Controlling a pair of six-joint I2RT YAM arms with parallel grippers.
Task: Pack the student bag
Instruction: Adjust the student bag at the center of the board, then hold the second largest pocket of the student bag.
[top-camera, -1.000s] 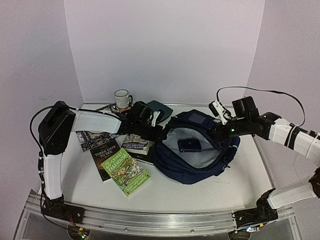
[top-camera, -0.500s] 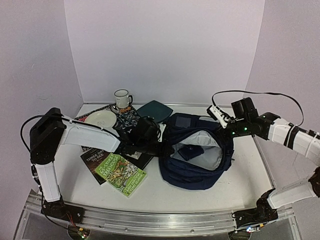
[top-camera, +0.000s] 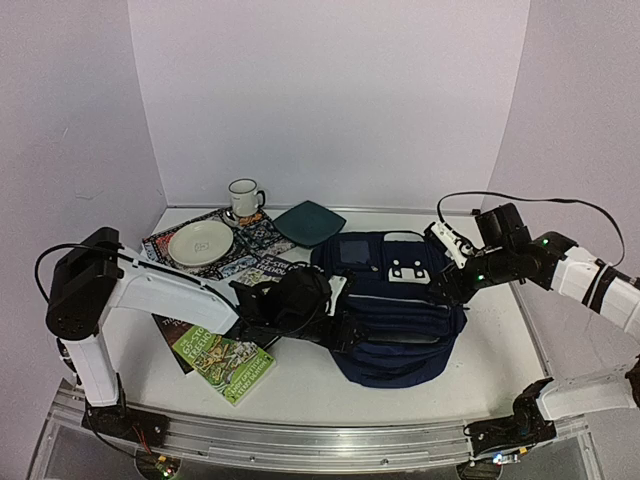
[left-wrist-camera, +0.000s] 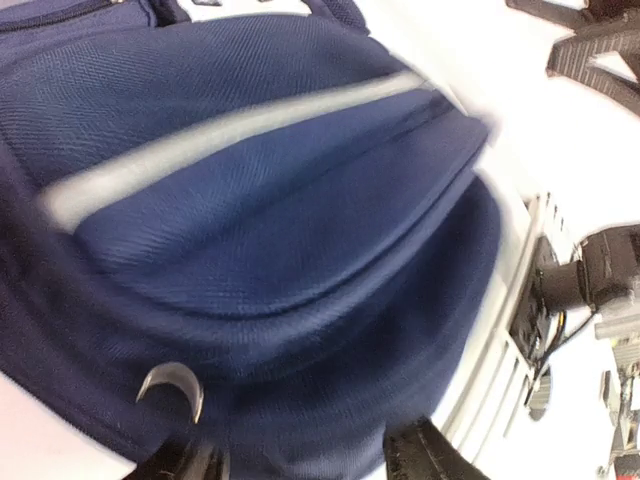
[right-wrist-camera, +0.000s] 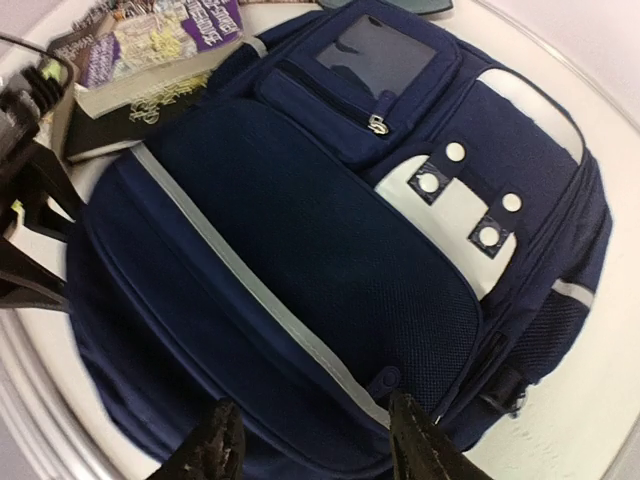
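student bag (top-camera: 392, 325) flat on the table, a spread tool at each side
we see it mid-table, front pockets up, flap down over the main mouth. the left gripper (left-wrist-camera: 305, 462) and right gripper (right-wrist-camera: 315, 442) stand with fingers apart, pinching nothing, placed, we judge, to work the flap and zip. the contents are hidden, we cannot tell if the zip is shut, the left wrist view is blurred, and the left arm covers part of the books (top-camera: 222, 360).

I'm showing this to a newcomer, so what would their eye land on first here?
The big navy student bag in the middle of the table, lying front pockets up. The left gripper and right gripper stand open at its two sides. Left of it lies a bright green book.
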